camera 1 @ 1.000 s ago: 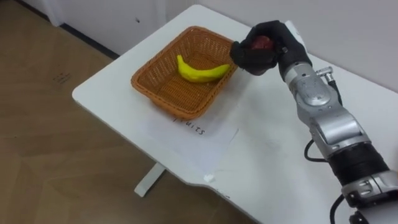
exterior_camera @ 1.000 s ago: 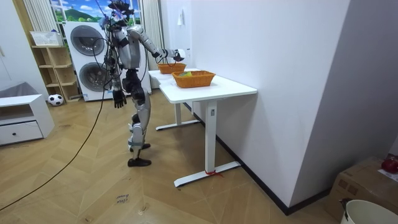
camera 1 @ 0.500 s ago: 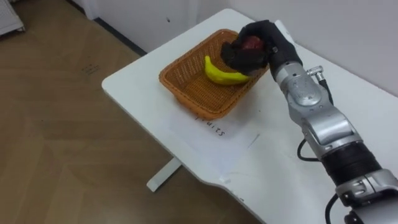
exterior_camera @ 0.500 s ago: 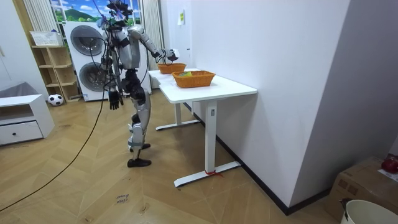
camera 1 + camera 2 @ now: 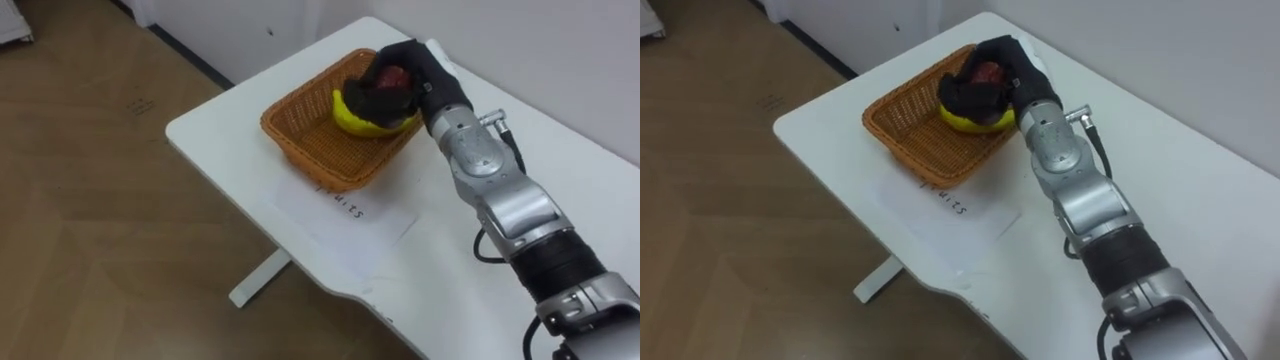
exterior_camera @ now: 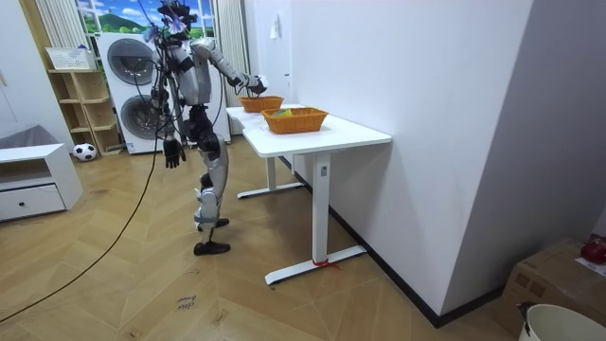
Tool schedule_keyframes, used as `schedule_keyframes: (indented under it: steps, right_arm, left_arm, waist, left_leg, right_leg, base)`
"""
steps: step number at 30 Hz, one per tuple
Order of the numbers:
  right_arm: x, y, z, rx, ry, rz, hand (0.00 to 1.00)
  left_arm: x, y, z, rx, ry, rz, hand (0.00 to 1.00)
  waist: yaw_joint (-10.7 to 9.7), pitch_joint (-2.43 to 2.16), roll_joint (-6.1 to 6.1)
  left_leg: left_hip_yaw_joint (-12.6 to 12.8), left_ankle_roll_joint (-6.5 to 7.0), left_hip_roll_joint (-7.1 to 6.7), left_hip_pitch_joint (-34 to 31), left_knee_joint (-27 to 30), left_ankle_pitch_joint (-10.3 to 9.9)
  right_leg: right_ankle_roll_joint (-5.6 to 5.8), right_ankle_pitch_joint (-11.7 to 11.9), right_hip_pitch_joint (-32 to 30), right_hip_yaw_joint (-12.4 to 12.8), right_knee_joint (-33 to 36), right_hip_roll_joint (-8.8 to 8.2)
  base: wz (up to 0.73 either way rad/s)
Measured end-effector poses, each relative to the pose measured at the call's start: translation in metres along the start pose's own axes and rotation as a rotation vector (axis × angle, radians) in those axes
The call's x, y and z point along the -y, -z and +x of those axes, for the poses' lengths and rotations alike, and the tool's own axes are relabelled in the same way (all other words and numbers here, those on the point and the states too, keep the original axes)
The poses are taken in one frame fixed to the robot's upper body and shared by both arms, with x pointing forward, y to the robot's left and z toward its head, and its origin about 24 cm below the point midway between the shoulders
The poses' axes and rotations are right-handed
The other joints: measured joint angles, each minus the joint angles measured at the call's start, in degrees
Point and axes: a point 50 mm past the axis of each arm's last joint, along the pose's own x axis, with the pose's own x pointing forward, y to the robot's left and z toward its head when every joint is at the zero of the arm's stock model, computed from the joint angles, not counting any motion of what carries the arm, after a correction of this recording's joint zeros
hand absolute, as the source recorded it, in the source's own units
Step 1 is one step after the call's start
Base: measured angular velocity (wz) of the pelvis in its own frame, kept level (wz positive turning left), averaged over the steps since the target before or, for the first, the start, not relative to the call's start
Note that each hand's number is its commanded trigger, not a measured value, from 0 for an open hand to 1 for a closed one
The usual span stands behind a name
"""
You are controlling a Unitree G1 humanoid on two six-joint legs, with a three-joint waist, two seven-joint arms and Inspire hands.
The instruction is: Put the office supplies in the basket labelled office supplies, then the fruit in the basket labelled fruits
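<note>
A woven fruit basket (image 5: 300, 135) stands near the corner of the white table (image 5: 440, 260), and a yellow banana (image 5: 362, 121) lies in it. My right hand (image 5: 405, 85) hovers over the basket's far side, just above the banana, and is shut on a dark red fruit (image 5: 393, 78). The right eye view has the same red fruit (image 5: 987, 73) in my right hand (image 5: 998, 85) over the basket (image 5: 908, 128). In the room view I stand at the table's end, my right hand (image 6: 254, 85) reaching over the far basket (image 6: 262, 102) and my left hand (image 6: 171, 152) hanging by my side.
A labelled paper sheet (image 5: 345, 215) lies under the basket's near side, close to the table edge. A second basket (image 6: 294, 118) stands further along the table. Washing machines (image 6: 133, 85), a shelf (image 6: 80, 95) and a low white cabinet (image 6: 33, 185) stand behind me.
My right hand has carried the red fruit from beside the basket's rim to over the banana inside it. The camera has shifted along with it. My left arm has swung slightly.
</note>
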Motion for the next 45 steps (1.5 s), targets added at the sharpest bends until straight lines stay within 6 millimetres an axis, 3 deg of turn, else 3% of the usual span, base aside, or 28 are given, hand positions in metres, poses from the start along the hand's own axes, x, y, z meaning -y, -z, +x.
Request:
schedule_keyframes:
  steps: [1,4,17,32,39,43,45]
  right_arm:
    - [0.0,0.0,0.0,0.0,-0.003,0.0,0.52]
    - [0.0,0.0,0.0,0.0,-0.008,0.0,0.0]
    - [-0.002,0.0,0.0,0.002,-0.013,0.011,0.0]
    - [-0.002,0.0,0.0,-0.002,-0.016,0.025,0.0]
    - [-0.002,-0.001,0.0,0.003,-0.024,0.025,0.0]
    - [-0.003,0.0,0.0,0.0,-0.033,0.032,0.0]
    - [-0.001,0.0,0.0,0.001,-0.026,0.036,0.0]
  left_arm:
    - [-0.001,0.0,0.0,0.001,0.002,-0.007,0.0]
    - [-0.001,0.001,0.0,-0.001,0.007,-0.007,0.0]
    - [-0.001,0.003,0.0,-0.002,0.028,-0.013,0.0]
    - [-0.003,0.002,0.0,0.001,0.022,-0.011,0.0]
    - [-0.008,-0.004,0.001,0.015,0.022,-0.006,0.0]
    - [-0.011,-0.011,0.002,0.033,0.015,-0.007,0.0]
    - [-0.011,-0.013,0.002,0.038,0.012,-0.002,0.0]
  waist:
    - [0.4,-0.02,-0.04]
    - [0.8,-0.09,-0.15]
    - [1.4,-0.22,-0.5]
    - [1.4,0.11,-1.14]
    - [0.3,-0.07,-1.57]
    - [-1.3,0.29,-0.66]
    - [-2.5,0.16,-0.28]
  left_leg:
    - [0.1,0.0,0.02,0.1,0.0,0.0]
    - [0.2,0.02,0.01,0.1,0.2,0.0]
    - [0.2,0.03,0.0,-0.2,0.8,0.0]
    - [0.3,0.09,0.01,-0.5,1.6,0.0]
    - [0.1,0.34,-0.08,-1.7,2.3,-0.3]
    - [0.2,0.74,-0.18,-1.8,3.7,-0.8]
    - [0.2,1.02,-0.3,-2.1,4.1,-1.0]
  right_leg:
    - [0.0,0.0,0.0,0.0,0.0,-0.01]
    - [0.0,0.0,0.1,0.0,0.0,-0.02]
    - [0.0,0.0,0.2,0.0,0.0,0.02]
    - [0.0,0.0,0.2,0.1,0.1,0.08]
    - [-0.01,0.0,-0.5,-0.1,0.3,0.02]
    - [-0.01,0.0,-0.6,-0.8,1.5,-0.36]
    - [0.14,0.1,-0.6,-0.8,1.8,-0.57]
  base:
    - [-0.04]
    - [0.0]
    - [0.0]
    - [0.0]
    - [0.03]
    - [0.01]
    - [0.02]
